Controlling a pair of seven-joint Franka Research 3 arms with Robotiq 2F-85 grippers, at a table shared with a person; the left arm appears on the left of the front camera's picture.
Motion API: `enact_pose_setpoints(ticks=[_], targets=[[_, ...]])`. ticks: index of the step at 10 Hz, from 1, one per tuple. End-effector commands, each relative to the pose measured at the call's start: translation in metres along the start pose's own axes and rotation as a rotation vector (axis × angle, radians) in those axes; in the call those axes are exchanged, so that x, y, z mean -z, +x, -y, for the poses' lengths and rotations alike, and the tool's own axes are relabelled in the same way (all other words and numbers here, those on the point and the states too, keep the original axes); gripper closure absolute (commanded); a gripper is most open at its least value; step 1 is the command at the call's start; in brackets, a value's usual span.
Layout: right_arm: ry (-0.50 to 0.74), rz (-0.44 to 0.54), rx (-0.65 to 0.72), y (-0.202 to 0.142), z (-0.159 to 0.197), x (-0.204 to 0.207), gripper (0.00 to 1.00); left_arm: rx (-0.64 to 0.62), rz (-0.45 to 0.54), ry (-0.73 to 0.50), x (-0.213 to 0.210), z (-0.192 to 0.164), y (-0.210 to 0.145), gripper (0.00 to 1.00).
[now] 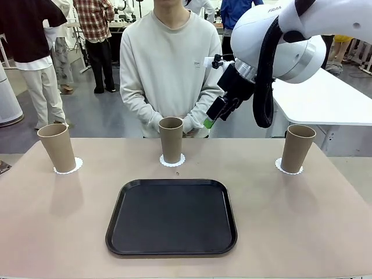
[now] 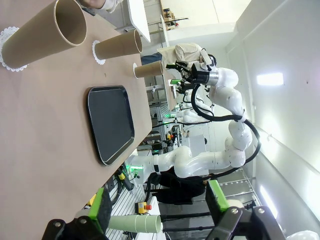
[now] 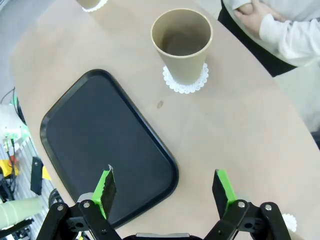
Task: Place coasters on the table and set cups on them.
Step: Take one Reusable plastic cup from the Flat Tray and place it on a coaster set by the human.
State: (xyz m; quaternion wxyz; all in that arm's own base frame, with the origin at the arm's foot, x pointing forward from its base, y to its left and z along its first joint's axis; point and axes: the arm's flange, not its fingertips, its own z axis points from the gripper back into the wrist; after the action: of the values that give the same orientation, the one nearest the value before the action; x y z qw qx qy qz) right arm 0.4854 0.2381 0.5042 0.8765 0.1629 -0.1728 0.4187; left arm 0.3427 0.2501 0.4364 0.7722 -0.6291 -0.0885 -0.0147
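Nearest on the long beige-pink table (image 1: 325, 221) lies a black plastic tray with rounded corners (image 1: 171, 216), flat and with nothing on it. Past it, three tall tan paper cups stand upright in a row, each on its own small white lacy paper coaster: the left cup (image 1: 57, 147) on the left coaster (image 1: 75, 167), the middle cup (image 1: 171, 139) on the middle coaster (image 1: 172, 163) just beyond the tray's far edge, and the right cup (image 1: 297, 148) on the right coaster (image 1: 281, 168). A small dark speck (image 1: 178, 174) sits on the tabletop between the middle coaster and the tray. The right gripper (image 1: 214, 117) hangs in the air above and to the right of the middle cup; its wrist view shows the green-padded fingers (image 3: 224, 186) spread wide with nothing between them. The left gripper (image 2: 160, 205) likewise has its fingers apart and holds nothing. The letters "FRAN" are readable on the white right arm (image 1: 290, 40). Behind the middle cup a person in a pale sweatshirt (image 1: 168, 64) stands with hands (image 1: 189, 124) clasped at the table's far edge.
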Motion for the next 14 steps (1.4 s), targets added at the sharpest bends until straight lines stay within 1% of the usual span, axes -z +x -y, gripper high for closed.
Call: enact_pose_setpoints(ticks=[1,10,11,12,13,14], targets=[[0.005,0.022,-0.007,0.001,0.000,-0.001,0.00,-0.002,0.006,-0.006,-0.001,0.003,-0.001,0.00],[0.005,0.022,-0.007,0.001,0.000,-0.001,0.00,-0.002,0.006,-0.006,-0.001,0.003,-0.001,0.00],[-0.002,0.005,-0.002,0.002,0.000,-0.002,0.00,-0.002,0.006,-0.006,-0.001,0.003,-0.001,0.00],[-0.135,-0.065,0.005,-0.025,-0.024,-0.025,0.00,-0.002,0.006,-0.006,-0.001,0.003,-0.001,0.00],[-0.217,-0.106,0.089,-0.048,-0.029,-0.048,0.00,-0.002,0.006,-0.006,-0.001,0.003,-0.001,0.00],[-0.235,-0.145,0.167,-0.073,-0.029,-0.068,0.00,-0.002,0.006,-0.006,-0.001,0.003,-0.001,0.00]])
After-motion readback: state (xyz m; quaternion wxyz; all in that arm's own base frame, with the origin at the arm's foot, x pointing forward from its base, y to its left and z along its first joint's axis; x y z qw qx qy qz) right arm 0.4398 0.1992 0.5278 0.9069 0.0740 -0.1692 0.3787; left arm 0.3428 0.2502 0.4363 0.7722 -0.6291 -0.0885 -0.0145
